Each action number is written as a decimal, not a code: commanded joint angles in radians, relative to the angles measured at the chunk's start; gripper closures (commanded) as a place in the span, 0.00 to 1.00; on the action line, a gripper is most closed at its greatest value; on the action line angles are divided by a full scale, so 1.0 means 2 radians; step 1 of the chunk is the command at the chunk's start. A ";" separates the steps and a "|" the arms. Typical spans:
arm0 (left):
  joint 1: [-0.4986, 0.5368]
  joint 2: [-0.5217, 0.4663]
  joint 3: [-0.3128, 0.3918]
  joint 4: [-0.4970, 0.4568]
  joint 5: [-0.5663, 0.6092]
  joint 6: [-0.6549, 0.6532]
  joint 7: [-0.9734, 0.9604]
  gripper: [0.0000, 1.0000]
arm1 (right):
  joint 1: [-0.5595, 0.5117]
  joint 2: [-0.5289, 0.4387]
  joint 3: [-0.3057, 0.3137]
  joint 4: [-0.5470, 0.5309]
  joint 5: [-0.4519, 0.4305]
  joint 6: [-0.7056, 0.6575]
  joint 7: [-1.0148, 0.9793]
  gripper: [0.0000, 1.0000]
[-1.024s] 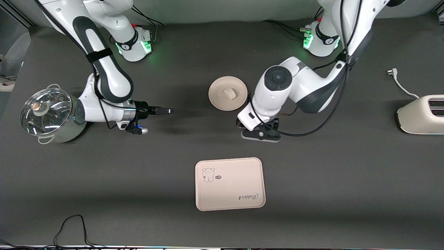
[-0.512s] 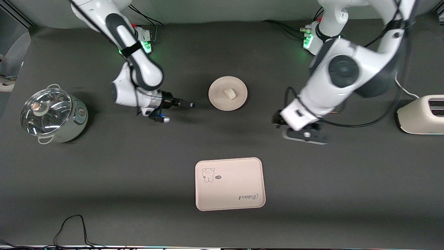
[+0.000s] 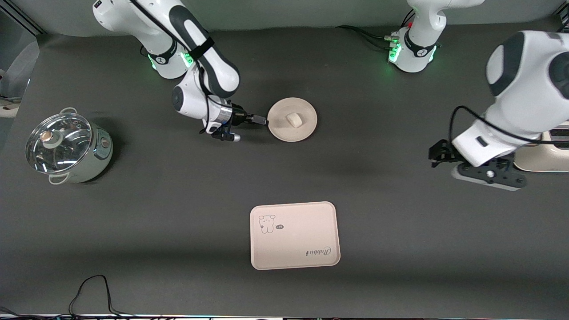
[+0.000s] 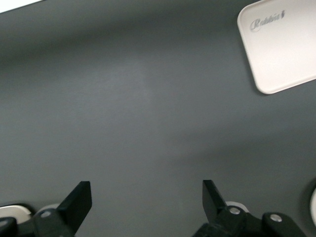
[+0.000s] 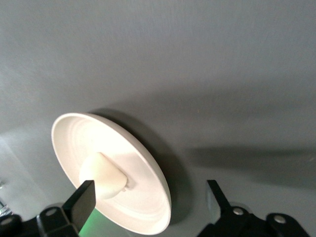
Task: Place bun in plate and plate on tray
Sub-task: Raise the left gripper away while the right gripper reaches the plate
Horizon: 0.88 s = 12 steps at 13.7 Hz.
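The round cream plate [image 3: 306,127] lies mid-table, farther from the front camera than the tray [image 3: 302,238], which shows the animal drawing and "Rabbit" script. The small off-white bun [image 3: 293,119] sits in the plate's middle. My right gripper [image 3: 263,120] is open and low at the plate's rim on the right arm's side. In the right wrist view the plate [image 5: 136,160] and bun [image 5: 101,174] lie close before the right gripper [image 5: 148,197], the rim between its fingers. My left gripper [image 3: 438,154] is open and empty over bare table beside the toaster; the left wrist view shows it [image 4: 145,197] and a corner of the tray [image 4: 284,47].
A pale electric pot with a glass lid [image 3: 66,146] stands at the right arm's end of the table. A cream toaster [image 3: 540,160] stands at the left arm's end, partly covered by the left arm. A black cable [image 3: 91,286] loops at the table's near edge.
My right gripper has moved from beside the pot across to the plate's rim. My left arm has swung away from the plate toward the toaster. Plate, bun and tray have not moved.
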 commanded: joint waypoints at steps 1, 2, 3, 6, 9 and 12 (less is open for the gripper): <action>-0.007 -0.048 0.035 -0.027 -0.007 -0.025 0.060 0.00 | 0.053 0.019 -0.006 -0.002 0.032 0.052 -0.016 0.02; -0.006 -0.060 0.042 -0.031 -0.007 -0.038 0.068 0.00 | 0.061 0.023 -0.006 -0.002 0.033 0.055 -0.016 0.02; -0.006 -0.074 0.048 -0.041 -0.007 -0.053 0.068 0.00 | 0.064 0.028 -0.006 -0.002 0.034 0.056 -0.016 0.02; 0.007 -0.094 0.049 -0.050 -0.010 -0.084 0.063 0.00 | 0.072 0.040 -0.004 0.003 0.036 0.071 -0.018 0.04; 0.010 -0.091 0.052 -0.046 -0.030 -0.085 0.061 0.00 | 0.090 0.053 -0.004 0.023 0.081 0.085 -0.017 0.08; 0.011 -0.090 0.053 -0.047 -0.030 -0.083 0.060 0.00 | 0.097 0.058 -0.004 0.030 0.092 0.096 -0.016 0.13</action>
